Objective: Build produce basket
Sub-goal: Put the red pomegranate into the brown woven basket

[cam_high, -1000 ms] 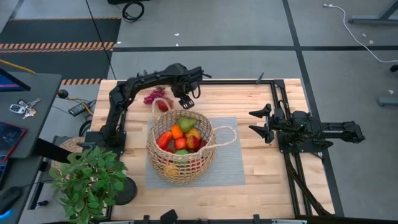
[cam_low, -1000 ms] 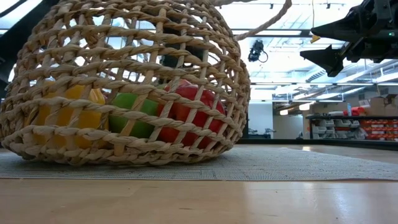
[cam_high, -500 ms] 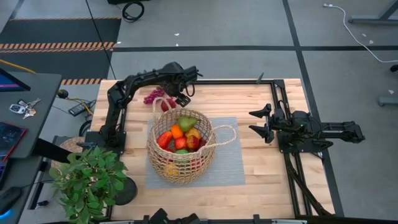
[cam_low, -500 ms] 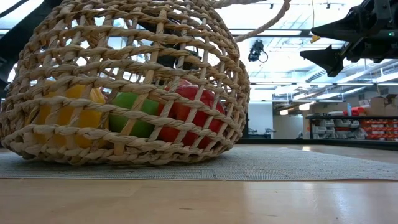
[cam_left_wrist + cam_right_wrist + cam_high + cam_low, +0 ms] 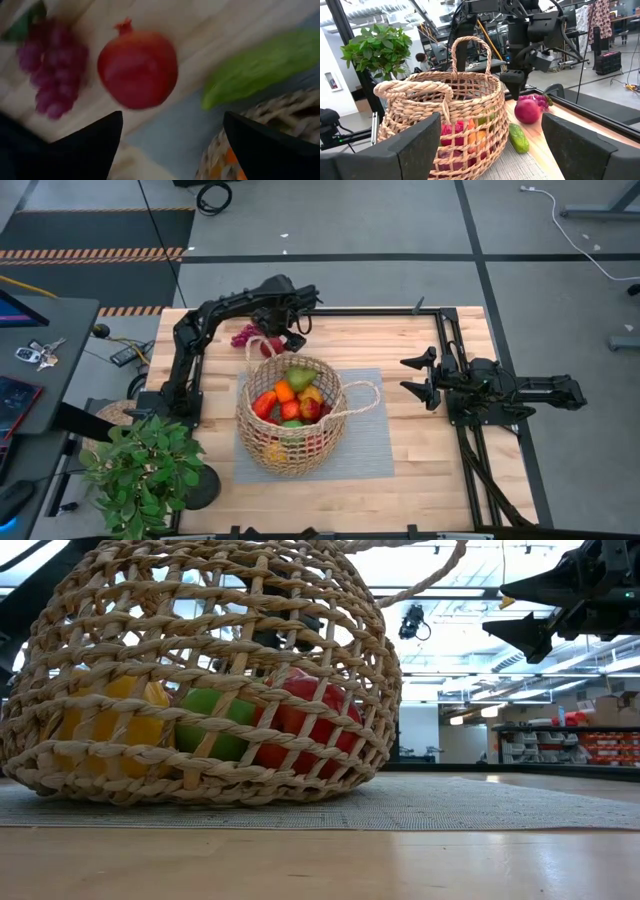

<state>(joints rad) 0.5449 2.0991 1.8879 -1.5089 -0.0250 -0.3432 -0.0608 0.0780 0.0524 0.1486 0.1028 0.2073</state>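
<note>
The woven basket [image 5: 290,416] stands on a grey mat [image 5: 365,450], holding several red, orange, green and yellow pieces [image 5: 290,402]. Behind it, on the wood, lie a red pomegranate [image 5: 137,67] and a purple grape bunch [image 5: 50,70], and on the mat's far edge a green cucumber [image 5: 265,65]. My left gripper [image 5: 287,337] hangs open just above the pomegranate and beside the basket's far rim, touching nothing. It also shows in the right wrist view [image 5: 512,82]. My right gripper [image 5: 412,376] waits open and empty at the right, well above the table.
A leafy potted plant [image 5: 140,470] stands at the near left corner. A black frame rail [image 5: 450,340] runs along the table's right side. The basket's loop handle [image 5: 365,398] sticks out toward my right gripper. Bare wood lies to the right of the mat.
My left gripper has gone from above the basket's far rim toward the table's far left, toward the pomegranate and grapes. The basket and fruit have stayed where they were.
</note>
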